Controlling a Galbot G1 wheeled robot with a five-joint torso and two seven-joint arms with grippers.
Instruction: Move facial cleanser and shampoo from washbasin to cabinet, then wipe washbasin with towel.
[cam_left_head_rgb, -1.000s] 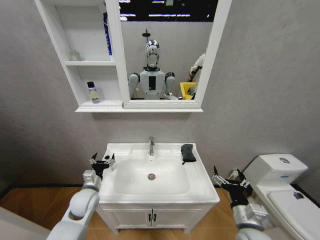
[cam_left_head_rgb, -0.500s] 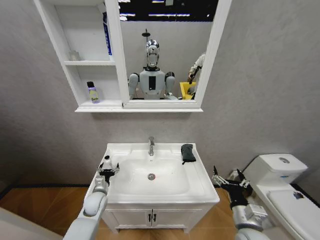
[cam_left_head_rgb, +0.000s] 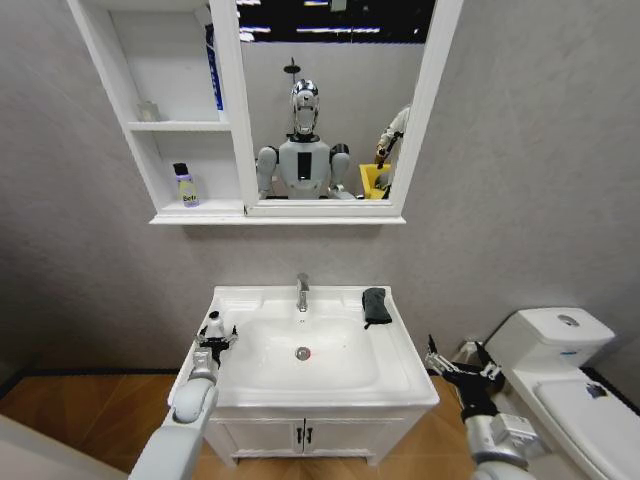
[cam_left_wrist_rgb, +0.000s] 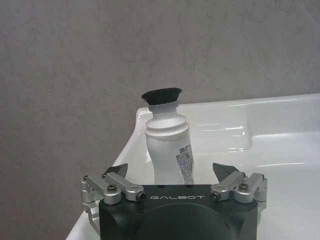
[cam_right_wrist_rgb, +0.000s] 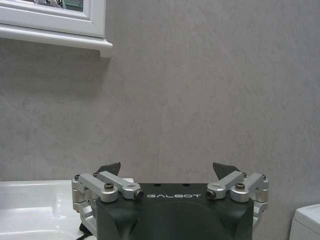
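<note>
A white facial cleanser tube (cam_left_head_rgb: 213, 323) with a black cap stands upright on the left rim of the washbasin (cam_left_head_rgb: 400, 375). My left gripper (cam_left_head_rgb: 213, 338) is open right at it. In the left wrist view the tube (cam_left_wrist_rgb: 167, 145) rises between the spread fingers (cam_left_wrist_rgb: 116, 171), and neither finger touches it. The shampoo bottle (cam_left_head_rgb: 186, 187), black-capped with a yellow label, stands on the lower shelf of the cabinet (cam_left_head_rgb: 120, 90). The dark towel (cam_left_head_rgb: 376, 305) lies folded on the basin's back right corner. My right gripper (cam_left_head_rgb: 462, 365) hangs open and empty to the right of the basin.
A chrome tap (cam_left_head_rgb: 302, 292) stands at the back of the bowl. A white toilet (cam_left_head_rgb: 560, 350) is close by the right arm. The mirror (cam_left_head_rgb: 330, 100) adjoins the shelves, and a blue item (cam_left_head_rgb: 213, 70) stands on the top shelf. Vanity doors (cam_left_head_rgb: 300, 435) are below.
My left arm has come down from above the basin's left rim, bringing the open gripper up to the facial cleanser tube. The right arm has stayed put.
</note>
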